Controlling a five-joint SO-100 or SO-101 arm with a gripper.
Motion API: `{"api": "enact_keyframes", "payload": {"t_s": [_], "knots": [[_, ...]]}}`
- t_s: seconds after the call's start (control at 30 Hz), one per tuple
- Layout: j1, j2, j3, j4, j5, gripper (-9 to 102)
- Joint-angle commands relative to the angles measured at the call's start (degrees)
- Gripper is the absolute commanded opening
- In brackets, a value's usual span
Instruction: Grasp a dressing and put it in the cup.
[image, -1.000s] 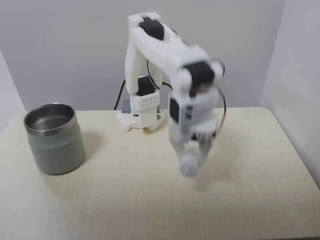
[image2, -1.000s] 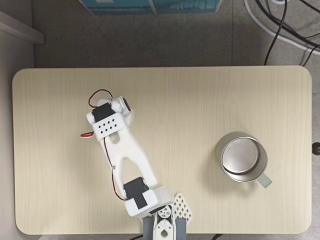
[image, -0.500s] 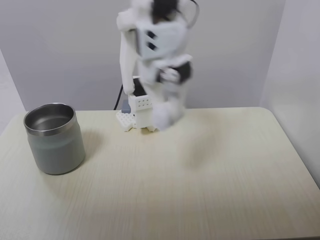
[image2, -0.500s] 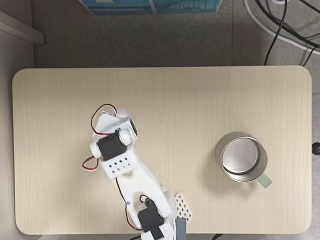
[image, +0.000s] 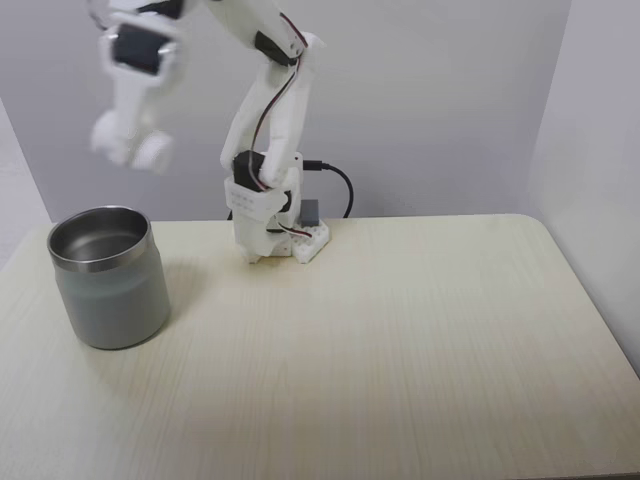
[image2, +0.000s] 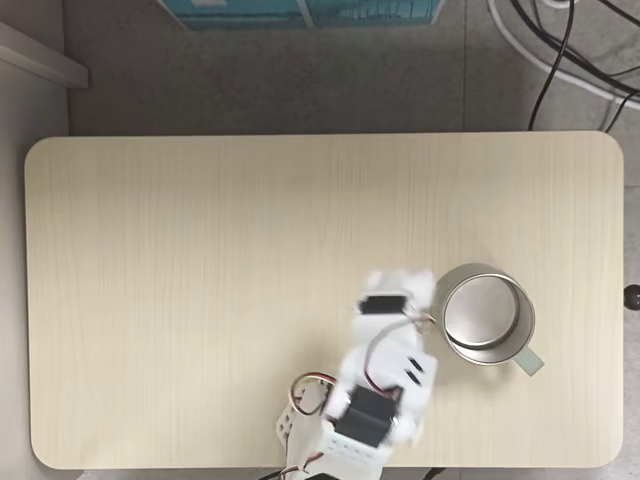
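Pale wood counter with round corners, set against plain grey-white walls. Grey floor past the far edge seen from above, with a blue box and black cables; no words clear enough to read.

At the left in the side fixed view, the steel cup, standing up, shiny inside. High above it, the claw, blurred; something round and white at its tip, maybe the dressing, but too smeared to be sure. Cannot tell if the claw is open or closed. Further right, the white arm base on the counter's back edge.

From above, the blurred claw just beside the cup.
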Motion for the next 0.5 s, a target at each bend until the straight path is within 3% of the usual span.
{"api": "enact_keyframes", "payload": {"t_s": [0.0,0.17,0.47], "knots": [[7.8,-2.8,-7.0,-5.1,-2.6,0],[8.9,-8.5,-21.1,-13.9,-4.8,0],[10.4,-3.5,-29.2,-24.5,-5.9,0]]}}
